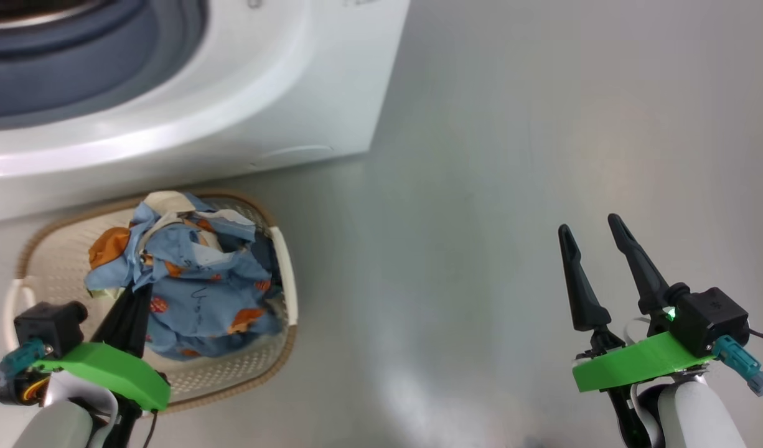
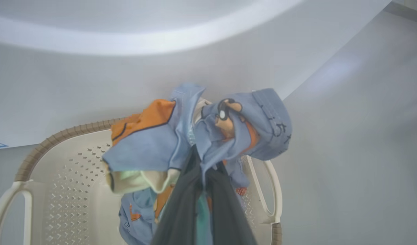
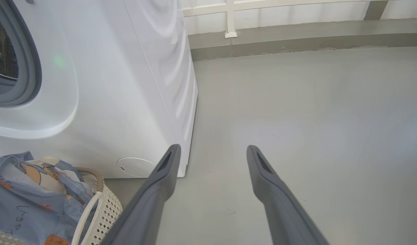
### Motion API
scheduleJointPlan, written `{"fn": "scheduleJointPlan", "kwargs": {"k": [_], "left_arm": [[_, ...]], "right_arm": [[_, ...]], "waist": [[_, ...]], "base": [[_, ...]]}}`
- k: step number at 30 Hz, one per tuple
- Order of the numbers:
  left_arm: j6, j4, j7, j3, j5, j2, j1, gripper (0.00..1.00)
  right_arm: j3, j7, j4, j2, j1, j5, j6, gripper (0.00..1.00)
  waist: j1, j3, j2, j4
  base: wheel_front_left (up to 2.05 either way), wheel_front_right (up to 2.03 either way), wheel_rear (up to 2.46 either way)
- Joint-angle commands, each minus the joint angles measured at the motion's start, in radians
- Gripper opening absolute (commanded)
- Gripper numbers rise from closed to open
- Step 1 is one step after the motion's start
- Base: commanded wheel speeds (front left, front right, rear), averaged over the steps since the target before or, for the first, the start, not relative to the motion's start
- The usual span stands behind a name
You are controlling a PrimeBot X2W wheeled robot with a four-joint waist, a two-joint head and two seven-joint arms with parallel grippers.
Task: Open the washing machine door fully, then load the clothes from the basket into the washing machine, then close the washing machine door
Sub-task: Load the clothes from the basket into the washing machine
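The clothes [image 1: 195, 280], light blue with orange figures and a cream part, are bunched in the cream perforated basket [image 1: 58, 261] on the floor in front of the washing machine [image 1: 307, 81]. My left gripper [image 1: 139, 294] reaches into the bundle from the near-left side and is shut on a fold of the fabric. In the left wrist view the clothes [image 2: 181, 139] gather around that gripper [image 2: 198, 161] above the basket [image 2: 59, 190]. My right gripper [image 1: 596, 231] hangs open over bare floor to the right, holding nothing. The washing machine door is out of view. The drum mouth with its grey-blue gasket [image 1: 76, 68] stands uncovered.
The washer's right corner [image 3: 186, 136] and its round service flap [image 3: 135, 166] sit just left of my right gripper [image 3: 212, 149]. Grey floor [image 3: 314, 102] stretches to the right, up to a low ledge and white railing [image 3: 230, 20] at the back.
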Motion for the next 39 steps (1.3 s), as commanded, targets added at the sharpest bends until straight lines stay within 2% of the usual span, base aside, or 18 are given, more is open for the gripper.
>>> {"fn": "scheduleJointPlan", "kwargs": {"k": [1, 18, 39], "left_arm": [[0.002, -0.036, -0.006, 0.052, 0.012, 0.021, 0.023, 0.00], [0.002, -0.221, -0.006, 0.205, 0.095, -0.080, 0.124, 0.00], [0.002, -0.390, -0.006, 0.391, 0.267, -0.191, 0.284, 0.00]], "right_arm": [[0.015, -0.012, -0.014, -0.004, 0.031, -0.012, 0.002, 1.00], [-0.039, -0.012, 0.037, -0.004, 0.069, -0.026, 0.002, 1.00], [-0.091, -0.012, 0.037, -0.004, 0.142, -0.048, 0.002, 1.00]], "waist": [[0.0000, -0.065, 0.0000, 0.049], [0.0000, -0.241, 0.0000, 0.128], [0.0000, -0.447, 0.0000, 0.144]], "base": [[0.00, 0.00, 0.00], [0.00, 0.00, 0.00], [0.00, 0.00, 0.00]]}}
